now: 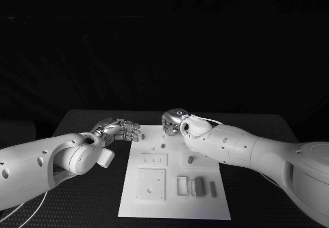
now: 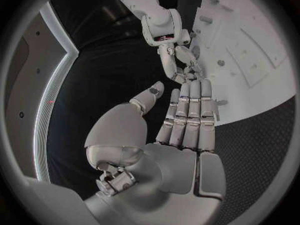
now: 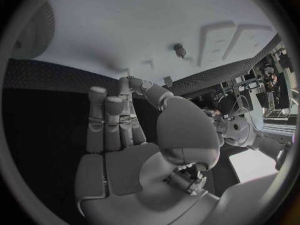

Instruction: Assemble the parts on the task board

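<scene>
The white task board [image 1: 175, 204] lies in the middle of the black table. Near its front right, grey parts sit side by side: a block [image 1: 198, 186] and a slim bar [image 1: 213, 188]. A small peg [image 1: 191, 160] stands further back. My left hand [image 1: 120, 129] hovers at the board's far left corner, fingers straight and together, thumb apart, holding nothing [image 2: 187, 115]. My right hand [image 1: 174, 121] hangs over the board's far edge, fingers pointing down at it. Its fingers [image 3: 112, 120] are curled in, the thumb close beside them, with nothing seen between.
Two raised square plates [image 1: 150, 184] [image 1: 153, 160] take up the board's left half. A short stud [image 3: 180, 49] stands on the board ahead of the right hand. Black textured table [image 1: 260, 128] surrounds the board on all sides.
</scene>
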You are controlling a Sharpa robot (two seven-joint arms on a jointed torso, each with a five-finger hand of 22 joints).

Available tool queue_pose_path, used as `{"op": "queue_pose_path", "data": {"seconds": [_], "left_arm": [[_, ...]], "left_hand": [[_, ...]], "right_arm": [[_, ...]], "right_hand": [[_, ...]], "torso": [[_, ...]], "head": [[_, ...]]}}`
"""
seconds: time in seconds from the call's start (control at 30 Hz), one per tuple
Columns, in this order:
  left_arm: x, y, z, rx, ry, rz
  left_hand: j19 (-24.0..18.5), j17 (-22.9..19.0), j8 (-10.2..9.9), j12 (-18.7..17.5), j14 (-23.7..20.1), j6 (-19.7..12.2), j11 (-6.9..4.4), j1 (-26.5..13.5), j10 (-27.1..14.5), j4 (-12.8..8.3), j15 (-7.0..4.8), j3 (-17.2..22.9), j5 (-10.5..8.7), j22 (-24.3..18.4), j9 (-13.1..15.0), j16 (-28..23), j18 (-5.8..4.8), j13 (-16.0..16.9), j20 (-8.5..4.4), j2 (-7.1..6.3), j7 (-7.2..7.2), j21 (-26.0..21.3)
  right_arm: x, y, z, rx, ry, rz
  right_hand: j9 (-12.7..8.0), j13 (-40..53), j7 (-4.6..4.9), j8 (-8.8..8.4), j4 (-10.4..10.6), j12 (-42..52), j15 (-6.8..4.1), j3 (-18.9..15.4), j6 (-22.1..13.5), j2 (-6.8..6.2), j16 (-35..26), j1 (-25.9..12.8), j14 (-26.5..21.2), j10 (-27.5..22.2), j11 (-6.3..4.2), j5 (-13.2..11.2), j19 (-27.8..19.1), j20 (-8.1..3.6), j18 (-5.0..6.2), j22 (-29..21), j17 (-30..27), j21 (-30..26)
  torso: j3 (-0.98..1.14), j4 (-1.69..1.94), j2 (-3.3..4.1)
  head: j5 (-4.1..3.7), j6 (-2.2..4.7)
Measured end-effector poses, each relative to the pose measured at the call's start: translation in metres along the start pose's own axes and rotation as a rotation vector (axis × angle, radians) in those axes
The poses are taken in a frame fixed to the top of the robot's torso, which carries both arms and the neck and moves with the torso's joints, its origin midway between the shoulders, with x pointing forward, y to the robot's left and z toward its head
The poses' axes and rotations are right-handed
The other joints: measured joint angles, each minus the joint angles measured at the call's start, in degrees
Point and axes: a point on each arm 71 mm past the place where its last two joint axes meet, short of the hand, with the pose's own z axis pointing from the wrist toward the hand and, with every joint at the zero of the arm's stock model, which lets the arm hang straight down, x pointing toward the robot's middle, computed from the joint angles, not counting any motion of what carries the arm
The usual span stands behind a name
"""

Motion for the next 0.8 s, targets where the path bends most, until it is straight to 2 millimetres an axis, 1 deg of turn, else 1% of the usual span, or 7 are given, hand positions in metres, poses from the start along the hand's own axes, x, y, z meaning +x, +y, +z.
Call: {"op": "queue_pose_path", "data": {"seconds": [0.1,0.53,0.67,0.77,0.8], "left_arm": [[0.0,-0.0008,0.0001,0.001,0.0,0.001],[0.0006,-0.0018,0.0008,0.002,0.001,0.001],[0.0004,-0.0018,0.0008,0.002,0.001,0.002],[0.0005,-0.0018,0.0008,0.002,0.001,0.002],[0.0005,-0.0018,0.0009,0.002,0.001,0.002]], "left_hand": [[0.0,0.0,0.0,0.0,0.0,0.0,0.0,0.0,0.0,0.0,0.0,0.0,0.0,0.0,0.0,0.0,0.0,0.0,0.0,0.0,0.0,0.0],[0.0,0.0,0.0,0.0,0.0,0.0,0.0,0.0,0.0,0.0,0.0,0.0,0.0,0.0,0.0,0.0,-0.01,0.0,0.0,0.0,0.0,0.0],[0.0,0.0,0.0,0.0,0.0,0.0,0.0,0.0,0.0,0.0,0.0,0.0,0.0,0.0,0.0,0.0,-0.01,0.0,0.0,0.0,0.0,0.0],[0.0,0.0,0.0,0.0,0.0,0.0,0.0,0.0,0.0,0.0,0.0,0.0,0.0,0.0,0.0,0.0,-0.02,0.0,0.0,0.0,0.0,0.0],[0.0,0.0,0.0,0.0,0.0,0.0,0.0,0.0,0.0,0.0,0.0,0.0,0.0,0.0,0.0,0.0,-0.02,0.0,0.0,0.0,0.0,0.0]], "right_arm": [[0.0,-0.0003,0.0005,0.002,0.001,-0.001],[-0.001,-0.0009,0.0017,-0.001,0.01,-0.004],[-0.0011,-0.0008,0.0019,-0.002,0.015,-0.003],[-0.0011,-0.0013,0.002,0.0,0.019,-0.002],[-0.0012,-0.0013,0.002,0.0,0.019,-0.002]], "right_hand": [[0.0,0.0,0.0,-0.21,0.1,0.0,0.0,0.1,0.0,0.0,0.0,0.0,0.0,0.0,0.0,0.0,-0.2,-0.18,0.0,0.0,-0.1,0.0],[0.0,0.2,0.0,-0.44,0.3,-0.3,0.07,0.3,0.0,-0.03,0.2,0.0,-0.1,0.0,0.0,0.0,-0.3,-0.09,0.0,0.0,-0.2,0.2],[0.0,0.4,0.0,-0.44,0.6,-0.7,0.32,0.2,0.0,-0.7,0.2,-0.7,-0.6,0.0,0.04,0.0,-0.3,-0.12,0.01,0.0,-0.5,0.2],[0.1,0.5,0.0,-0.43,1.4,-1.2,0.28,-0.4,0.0,-1.53,0.2,-1.5,-0.8,-0.4,0.44,0.0,-0.6,-0.18,0.01,0.0,-0.6,0.2],[0.1,0.6,0.0,-0.43,1.6,-1.2,0.44,-0.5,0.0,-1.72,0.2,-1.7,-0.9,-0.4,0.44,0.0,-0.7,-0.11,0.01,0.0,-0.7,0.2]], "torso": [[-0.03,0.0,0.01],[-0.05,-0.03,0.05],[-0.04,-0.06,0.07],[-0.04,-0.09,0.08],[-0.04,-0.09,0.09]], "head": [[0.0,-0.03],[0.18,-0.19],[0.21,-0.27],[0.22,-0.29],[0.22,-0.29]]}}
